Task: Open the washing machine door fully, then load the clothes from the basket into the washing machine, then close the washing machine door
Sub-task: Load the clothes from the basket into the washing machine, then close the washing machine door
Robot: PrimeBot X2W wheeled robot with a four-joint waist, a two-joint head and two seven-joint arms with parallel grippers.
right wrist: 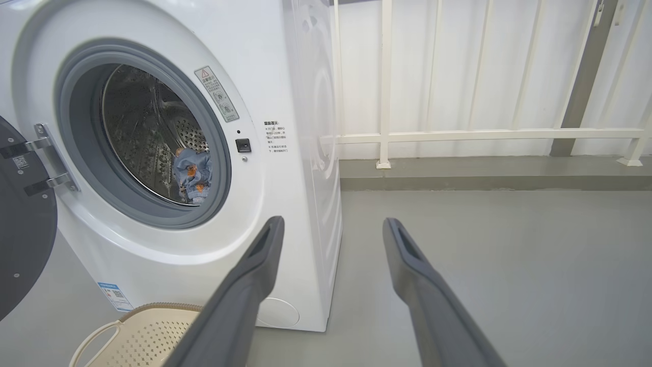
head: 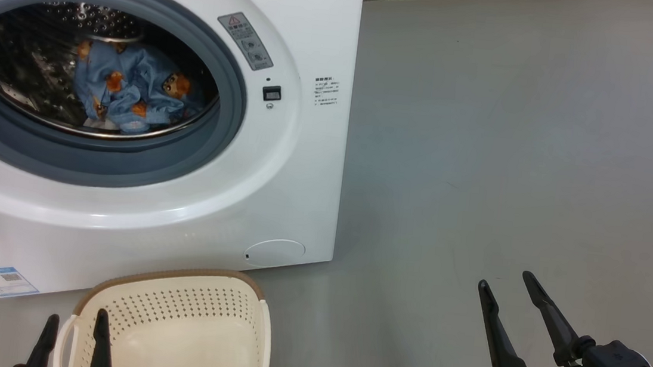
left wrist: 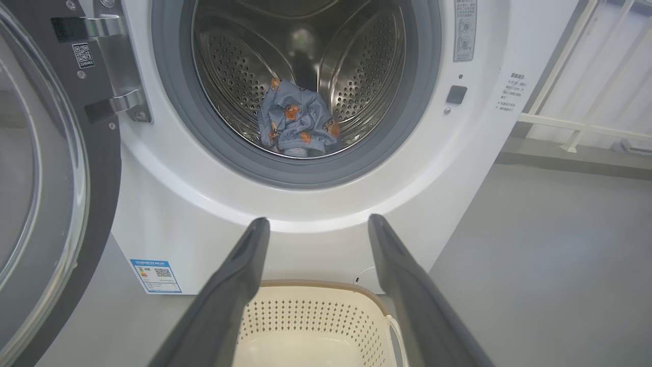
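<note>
Left claw (head: 77, 318): fingers spread wide, tips over the near left rim of the basket (head: 174, 274), one finger on each side of its white handle in the head view. In the left wrist view the fingers point at the washer's lower front.

Right claw (head: 506, 280): also spread wide, over bare floor (head: 517, 136), well right of basket and washer.

Basket: cream, perforated, brown rim. Sits on the floor just before the washer's lower front edge, toward its right half. The part of its bottom in view is bare cream plastic.

Label (head: 4, 281): small and blue, on the washer's lower left corner, left of the basket.

Door (left wrist: 102, 193): swung open to the left on two steel hinges (left wrist: 122, 66), black rim and clear glass bowl facing out beside the opening. Whether it is at full swing, cannot tell.

Washer (head: 317, 27): white box standing on the floor, mouth uncovered. Grey-blue seal (head: 232, 108) rings the opening. Small dark latch slot just right of the seal, grey warning sticker above it.

Clothes (head: 125, 92): one crumpled light-blue bundle with orange-brown figures. It lies low in the steel drum (head: 27, 59), near the front lip. A bit of pale fabric shows at its underside.

Farthest: white railing (right wrist: 484, 135) along the floor's far edge, right of and behind the washer.
</note>
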